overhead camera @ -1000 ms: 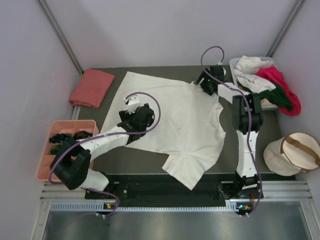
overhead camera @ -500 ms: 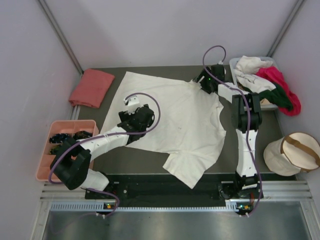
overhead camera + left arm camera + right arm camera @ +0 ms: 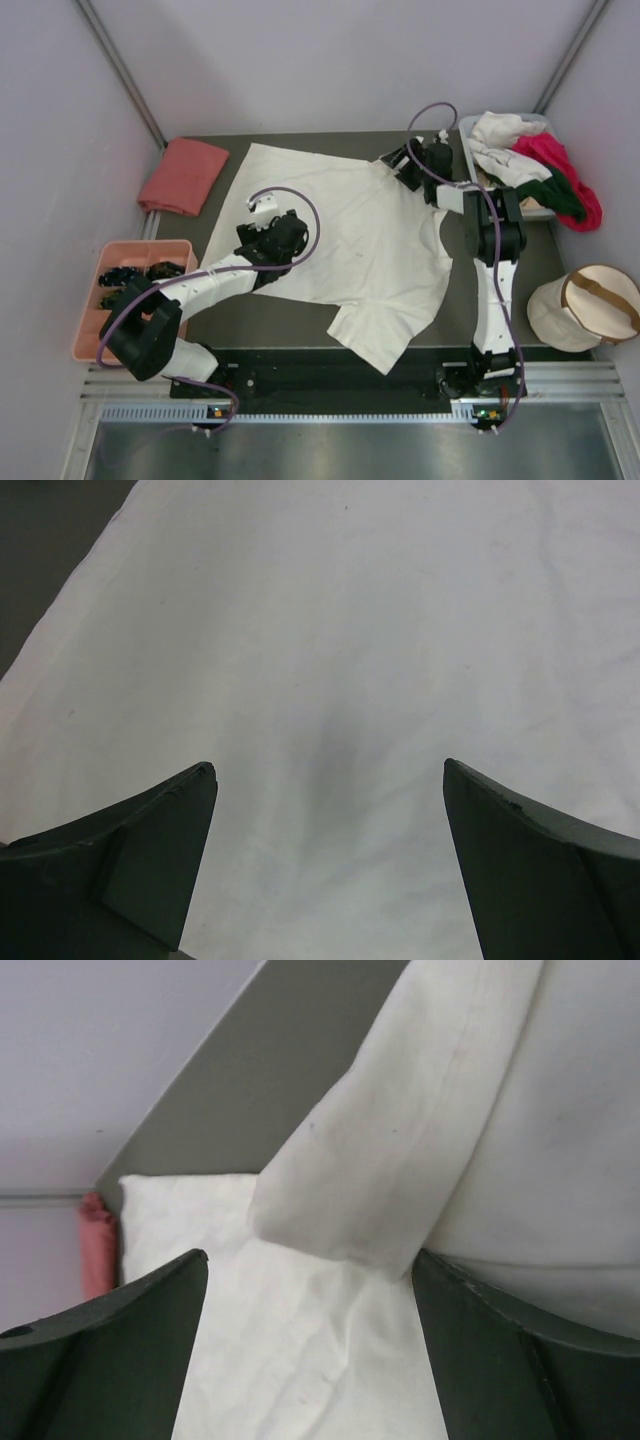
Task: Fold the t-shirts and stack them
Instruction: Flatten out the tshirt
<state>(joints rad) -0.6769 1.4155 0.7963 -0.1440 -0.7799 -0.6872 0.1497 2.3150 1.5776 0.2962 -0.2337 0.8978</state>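
Top external view: table [image 3: 290,320] carries the cream t-shirt [image 3: 350,240], spread flat. Heaped shirts [image 3: 530,165] lie right of it, the folded salmon shirt [image 3: 183,175] left. Left gripper [image 3: 328,770] hovers over it, fingers fully apart, empty. Right gripper [image 3: 310,1255] is spread around its folded-over edge [image 3: 390,1160], not pinching.

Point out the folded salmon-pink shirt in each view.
Top external: salmon-pink shirt, folded, upper left.
Left wrist: not in it.
Right wrist: salmon-pink shirt, a sliver at the left edge.
Shared landmark: the cream-white shirt, in all three.
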